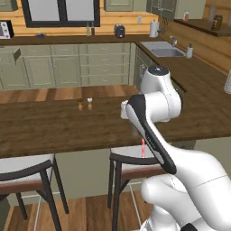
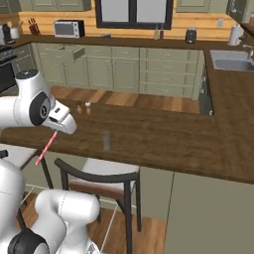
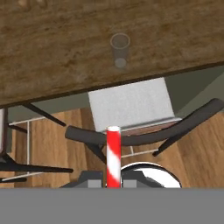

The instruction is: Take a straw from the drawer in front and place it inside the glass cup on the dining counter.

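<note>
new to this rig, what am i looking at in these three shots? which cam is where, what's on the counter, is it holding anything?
It is a rendered kitchen with a white robot arm on a driving base. Two pictures come from cameras on the base, behind the arm to its left and right, looking forward over it. The third comes from a camera on the hand, looking along the end effector.

The end effector is shut on the straw, a thin red-and-white striped stick; in the right base view it hangs slanted below the hand, over a stool beside the dining counter.

On that counter stand a clear glass cup, empty, and further back two small shakers. The straw is still short of the cup, off the counter's near edge.
</note>
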